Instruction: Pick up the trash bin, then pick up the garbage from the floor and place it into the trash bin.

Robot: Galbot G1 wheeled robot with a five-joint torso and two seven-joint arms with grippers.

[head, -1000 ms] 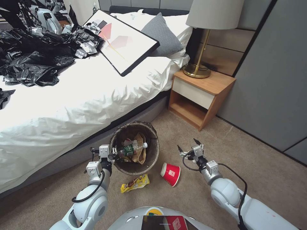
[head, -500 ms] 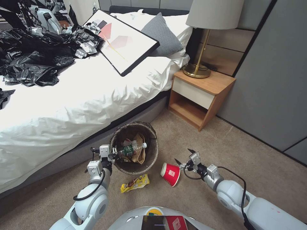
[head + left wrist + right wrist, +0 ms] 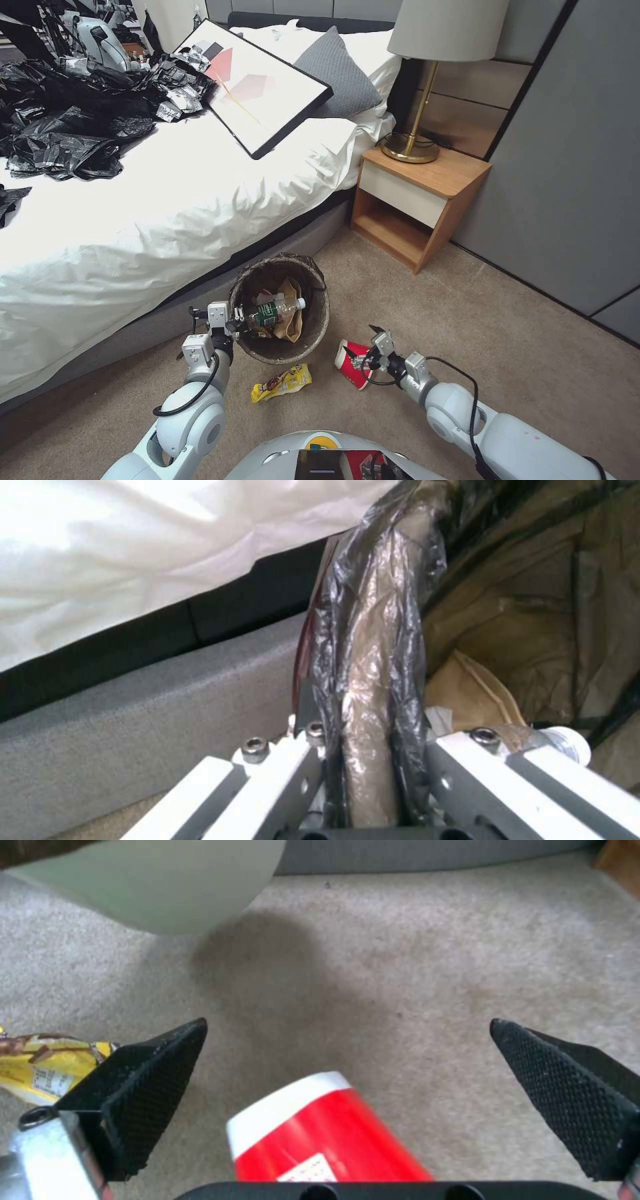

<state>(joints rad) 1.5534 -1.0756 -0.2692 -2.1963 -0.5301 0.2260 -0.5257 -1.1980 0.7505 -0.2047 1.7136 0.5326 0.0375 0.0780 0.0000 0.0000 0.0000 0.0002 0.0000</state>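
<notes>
the left gripper [image 3: 235, 319] is clamped on the near-left rim of the trash bin [image 3: 313, 330], which sits on the carpet [image 3: 520, 347] beside the bed [image 3: 167, 213]. in the left wrist view its two white fingers [image 3: 467, 775] pinch the bag-covered rim [image 3: 373, 680] between them, one inside the bin and one outside. inside the bin lie a green-labelled bottle [image 3: 272, 311] and a crumpled brown paper bag [image 3: 292, 320].

the right gripper [image 3: 363, 343] is low over the red-and-white paper cup [image 3: 351, 363], which lies on its side on the carpet just right of the bin. in the right wrist view its black textured fingers [image 3: 150, 1075] are spread wide, one on each side of the cup [image 3: 320, 1135], with clear carpet between each pad and the cup; nothing is grasped. whether the gripper body touches the cup is hard to judge.

a yellow snack wrapper [image 3: 281, 382] lies on the carpet just in front of the bin, left of the cup.
</notes>
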